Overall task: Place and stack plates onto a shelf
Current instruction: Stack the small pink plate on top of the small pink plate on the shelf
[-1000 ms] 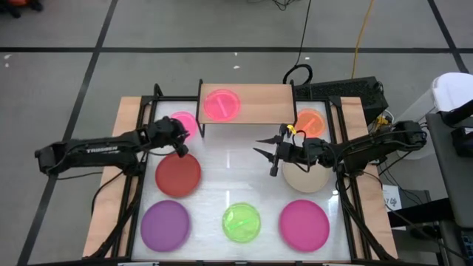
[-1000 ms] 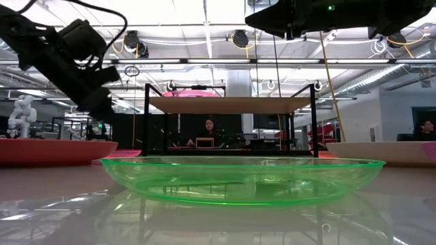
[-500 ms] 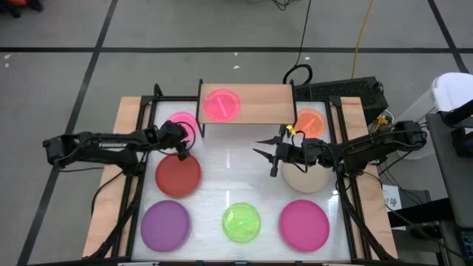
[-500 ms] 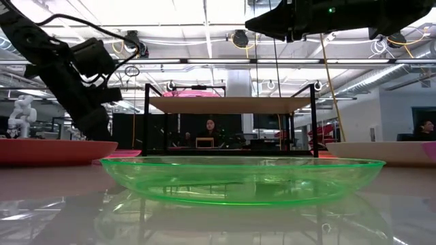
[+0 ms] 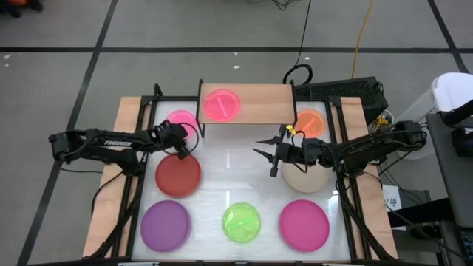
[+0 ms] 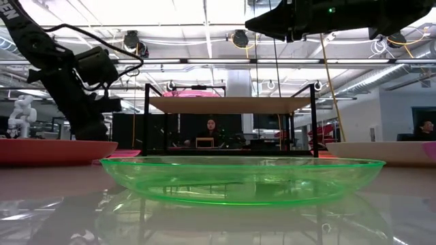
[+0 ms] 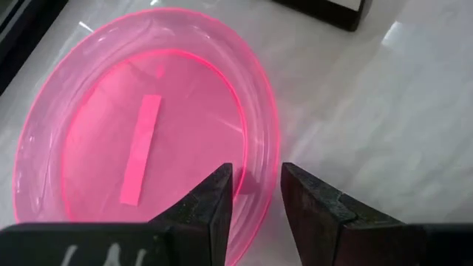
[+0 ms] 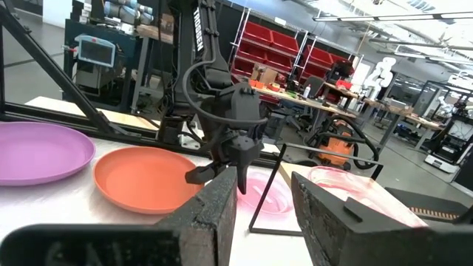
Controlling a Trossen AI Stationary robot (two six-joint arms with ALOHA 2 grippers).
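A small pink plate (image 5: 185, 118) (image 7: 140, 133) lies flat on the white tabletop, left of the wooden shelf (image 5: 259, 100). My left gripper (image 5: 179, 139) (image 7: 255, 177) is down at this plate's near rim and open. A second pink plate (image 5: 222, 104) rests on the shelf. On the tabletop lie the red (image 5: 178, 175), purple (image 5: 165, 225), green (image 5: 242, 222), magenta (image 5: 304, 224), beige (image 5: 305, 177) and orange (image 5: 310, 122) plates. My right gripper (image 5: 257, 146) (image 8: 264, 185) is open and held high over the table's middle, next to the beige plate. My left gripper straddles the pink plate's near rim (image 7: 260, 159), slanting down from the table's left. One finger (image 7: 214, 203) is over the inside of the plate and the other (image 7: 310, 207) is outside it. I cannot tell whether either finger touches the rim. The plate lies flat on the table.
The shelf's black legs (image 5: 201, 125) stand just right of the pink plate. A black frame (image 5: 140, 140) runs along the table's left and right sides. The white tabletop (image 5: 236, 166) shows bare between the shelf and the green plate.
My left gripper has come down toward the pink plate beside the shelf while its arm stretched out lower over the table's left side. The plates have stayed where they were.
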